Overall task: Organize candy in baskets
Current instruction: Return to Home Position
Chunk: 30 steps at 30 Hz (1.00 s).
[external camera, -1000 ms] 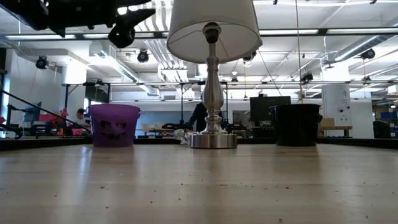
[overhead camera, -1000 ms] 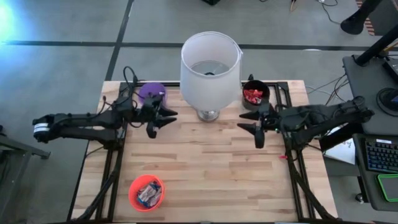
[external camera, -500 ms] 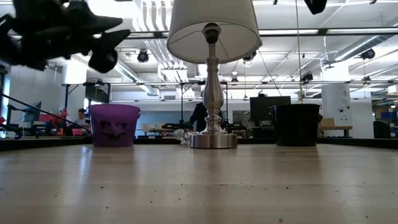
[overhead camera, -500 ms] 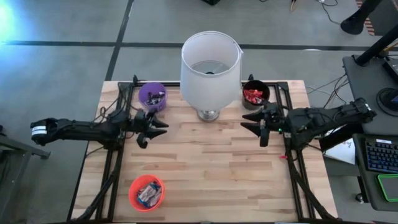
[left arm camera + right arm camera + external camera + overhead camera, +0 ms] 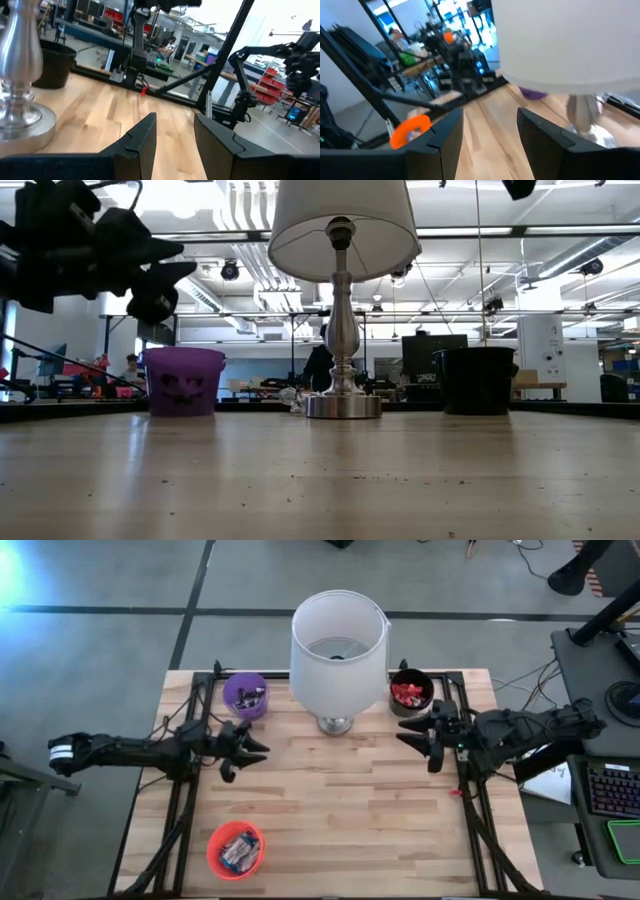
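High view: purple basket (image 5: 245, 696) near left tool (image 5: 249, 756)

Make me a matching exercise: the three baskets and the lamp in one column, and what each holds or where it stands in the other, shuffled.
Column one:
1. purple basket
2. black basket
3. orange basket
4. lamp

Column two:
A. holds red candy
B. stands between two baskets
C. holds dark candy
D. holds blue-and-white candy

Pairs: 1-C, 2-A, 3-D, 4-B
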Motion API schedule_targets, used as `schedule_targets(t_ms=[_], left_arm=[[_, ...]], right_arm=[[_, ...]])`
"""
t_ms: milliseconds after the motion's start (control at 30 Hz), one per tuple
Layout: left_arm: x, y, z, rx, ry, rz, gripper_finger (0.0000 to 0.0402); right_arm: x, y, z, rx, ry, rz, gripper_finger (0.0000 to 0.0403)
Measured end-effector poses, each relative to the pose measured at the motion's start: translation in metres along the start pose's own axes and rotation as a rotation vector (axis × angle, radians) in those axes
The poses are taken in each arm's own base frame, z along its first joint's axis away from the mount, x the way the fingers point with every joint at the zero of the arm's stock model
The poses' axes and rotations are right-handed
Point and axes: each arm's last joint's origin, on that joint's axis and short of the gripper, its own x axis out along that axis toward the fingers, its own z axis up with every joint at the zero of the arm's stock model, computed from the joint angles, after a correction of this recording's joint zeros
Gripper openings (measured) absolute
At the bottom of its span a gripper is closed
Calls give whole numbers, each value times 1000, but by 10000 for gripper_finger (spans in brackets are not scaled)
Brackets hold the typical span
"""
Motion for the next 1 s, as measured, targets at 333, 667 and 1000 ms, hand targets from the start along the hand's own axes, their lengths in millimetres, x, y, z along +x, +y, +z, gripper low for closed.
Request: schedule_targets(t_ms=[333, 667, 1000], left_arm=[[-6, -6, 10, 66, -80, -31, 114], [-9, -10, 16, 33, -125, -52, 114], [-15, -15, 22, 48, -186, -75, 114]], right_arm=[[-10, -16, -20, 58, 160, -122, 178], [-40, -18, -15, -158, 42, 33, 178], [-98, -54, -20, -180, -202, 147, 178]])
